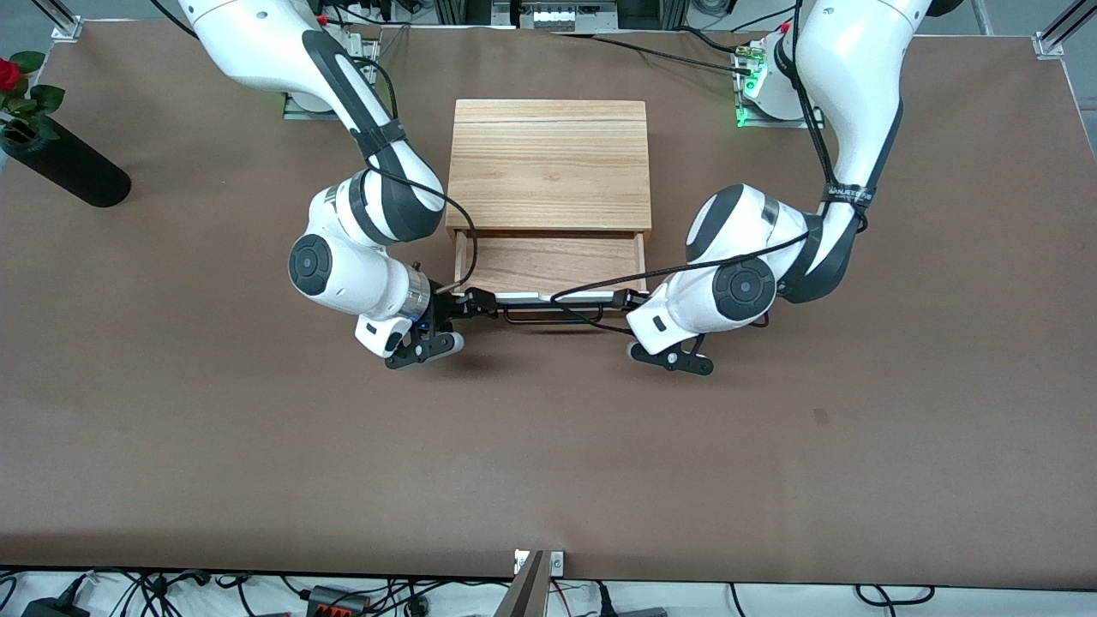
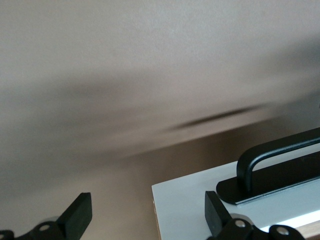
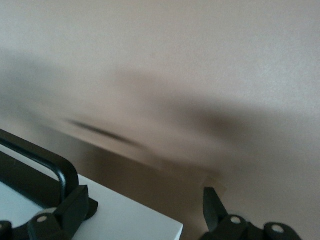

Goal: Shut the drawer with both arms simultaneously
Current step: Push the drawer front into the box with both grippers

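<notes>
While one drawer (image 1: 553, 264) stands open, two end effectors flank it.

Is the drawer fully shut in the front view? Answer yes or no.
No, the drawer sticks out of the cabinet, its wooden floor showing.

A robotics lab: two bench-mounted arms, aluminium framing (image 1: 64, 21), and loose cables (image 1: 154, 591) edging the table (image 1: 548, 463).
</notes>
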`<state>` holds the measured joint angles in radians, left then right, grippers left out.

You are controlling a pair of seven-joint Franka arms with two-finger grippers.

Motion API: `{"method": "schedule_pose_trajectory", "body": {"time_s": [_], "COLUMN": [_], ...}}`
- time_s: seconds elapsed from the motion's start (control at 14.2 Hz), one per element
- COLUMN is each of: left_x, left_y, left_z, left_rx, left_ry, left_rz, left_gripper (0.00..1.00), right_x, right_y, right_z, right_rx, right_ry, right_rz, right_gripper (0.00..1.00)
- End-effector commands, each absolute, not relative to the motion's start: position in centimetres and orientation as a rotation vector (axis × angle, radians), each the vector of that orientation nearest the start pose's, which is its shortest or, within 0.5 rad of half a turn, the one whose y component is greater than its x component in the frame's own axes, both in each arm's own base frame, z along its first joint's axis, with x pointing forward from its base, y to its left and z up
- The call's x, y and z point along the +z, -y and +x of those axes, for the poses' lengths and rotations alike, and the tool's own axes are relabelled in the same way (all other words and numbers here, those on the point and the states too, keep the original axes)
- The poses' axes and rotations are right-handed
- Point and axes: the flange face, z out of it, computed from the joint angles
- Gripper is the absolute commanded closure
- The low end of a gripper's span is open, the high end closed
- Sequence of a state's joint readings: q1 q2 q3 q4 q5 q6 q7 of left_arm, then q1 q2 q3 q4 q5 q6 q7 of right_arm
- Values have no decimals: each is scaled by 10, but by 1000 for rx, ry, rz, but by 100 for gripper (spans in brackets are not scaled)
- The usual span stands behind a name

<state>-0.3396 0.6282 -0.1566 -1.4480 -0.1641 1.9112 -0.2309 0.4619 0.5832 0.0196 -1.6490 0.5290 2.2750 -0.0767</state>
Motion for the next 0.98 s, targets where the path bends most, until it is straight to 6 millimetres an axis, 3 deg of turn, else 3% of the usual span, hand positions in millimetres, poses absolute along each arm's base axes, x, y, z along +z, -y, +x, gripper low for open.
{"method": "schedule_pose_trajectory", "body": {"time_s": [0.0, 0.21, 0.91], "left_x": [308, 315, 311], "left_y": [341, 340, 345], "left_z": [588, 580, 545], "left_rx": [552, 552, 610], "left_ry": [-341, -350, -388], "left_rz": [-3240, -3235, -3202], "left_gripper": [0, 0, 0], "right_x": [269, 265, 262], "right_y": [-333, -335, -333], "right_z": [588, 583, 555], "right_rx": [184, 225, 536], "right_ry": [346, 358, 394], "right_rz": [-2691, -2688, -2632], "right_gripper": [0, 0, 0]}}
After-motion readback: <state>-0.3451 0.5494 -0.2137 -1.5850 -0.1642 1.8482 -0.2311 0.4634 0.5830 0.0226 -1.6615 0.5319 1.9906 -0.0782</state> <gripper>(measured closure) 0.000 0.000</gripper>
